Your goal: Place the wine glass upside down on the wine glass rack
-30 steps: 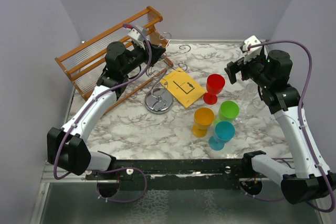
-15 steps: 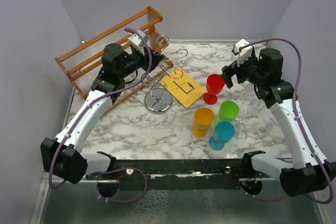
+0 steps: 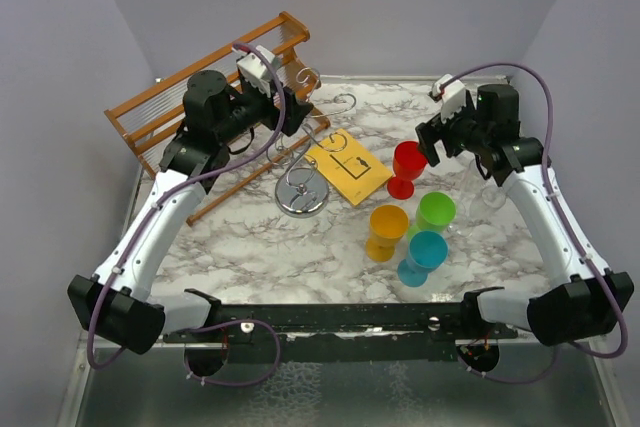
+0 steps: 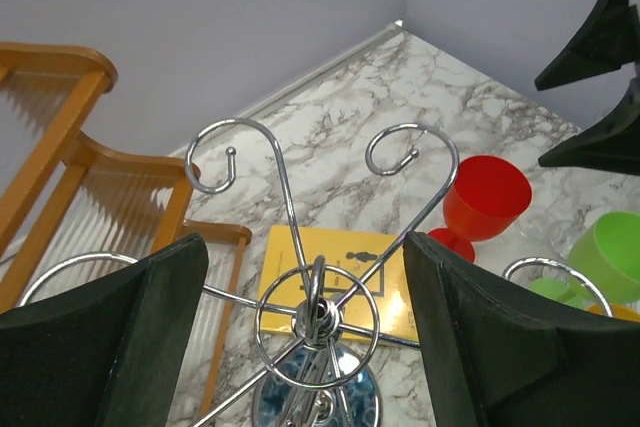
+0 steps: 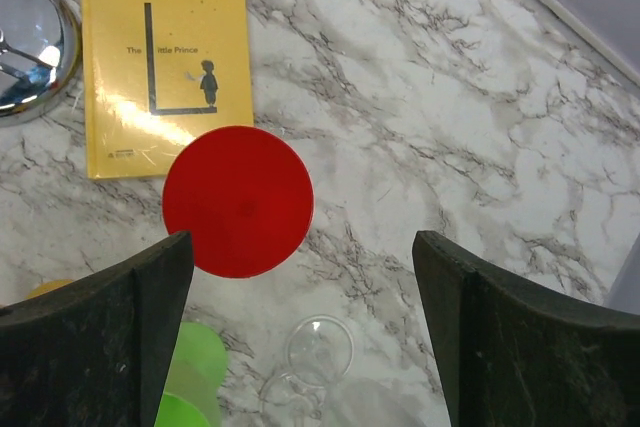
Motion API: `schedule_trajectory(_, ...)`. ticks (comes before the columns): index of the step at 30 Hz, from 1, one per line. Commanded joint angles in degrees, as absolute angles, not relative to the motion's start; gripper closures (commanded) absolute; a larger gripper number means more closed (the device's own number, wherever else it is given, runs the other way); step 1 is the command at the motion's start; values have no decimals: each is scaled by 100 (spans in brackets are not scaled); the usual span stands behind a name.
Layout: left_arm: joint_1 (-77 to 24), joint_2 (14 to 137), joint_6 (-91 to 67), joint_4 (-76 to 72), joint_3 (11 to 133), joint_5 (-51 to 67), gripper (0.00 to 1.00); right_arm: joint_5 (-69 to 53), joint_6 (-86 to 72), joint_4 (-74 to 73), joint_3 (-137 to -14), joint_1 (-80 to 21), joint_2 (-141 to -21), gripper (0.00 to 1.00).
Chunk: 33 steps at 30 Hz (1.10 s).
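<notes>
1. The left gripper [image 4: 305,242] is now gaping wide, whereas a second ago its jaws were almost together at the top of the wine glass rack [image 4: 315,317].
2. The left arm is sitting a little further back and to the left than before. The rack's round base is resting on the same spot on the marble table [image 5: 420,127].
3. The right gripper [image 5: 300,237] is hanging further left than a second ago. It is now hovering closer to the red cup [image 5: 238,202] but still to the right of it.
4. The left gripper's fingers are standing far apart and gripping nothing. In the left wrist view the rack's curled hooks are showing in the gap between them, and the wooden rack [image 4: 90,177] is lying off to the left.
5. The right gripper's fingers are also spread wide and holding nothing, and they are touching no cup.
6. The wine glass [image 5: 318,352] is sitting on the table, not on the rack. It is just right of the green cup [image 5: 190,367] and near the red cup, well to the right of the yellow book [image 5: 163,57]. It is too clear to tell whether it is standing or lying.
</notes>
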<state>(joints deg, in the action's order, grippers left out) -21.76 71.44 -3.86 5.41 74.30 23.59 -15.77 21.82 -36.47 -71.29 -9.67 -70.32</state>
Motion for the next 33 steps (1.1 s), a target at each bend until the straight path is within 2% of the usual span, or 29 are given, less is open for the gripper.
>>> schedule_trajectory(1, -2198, 6921, 11, 1165, 8124, 1952, 12, -1279, 2257, -3975, -7481, -958, -7484, 17)
schedule_trajectory(4, -2197, 6902, 161, 1511, 8447, 1625, 6, -1214, 2222, -4085, -7555, -958, -7740, 27)
schedule_trajectory(15, -2197, 6888, 373, 1908, 8855, 1407, 4, -1247, 2105, -4401, -7937, -967, -8557, 57)
schedule_trajectory(28, -2197, 7094, 459, 2067, 9027, 1121, 4, -1460, 2065, -4392, -8030, -1041, -9030, 72)
schedule_trajectory(31, -2197, 7147, 502, 2133, 9067, 1036, 4, -1530, 2065, -4387, -8091, -1045, -9135, 78)
schedule_trajectory(33, -2199, 7196, 529, 2180, 9114, 984, 4, -1561, 2063, -4392, -8171, -1045, -9195, 86)
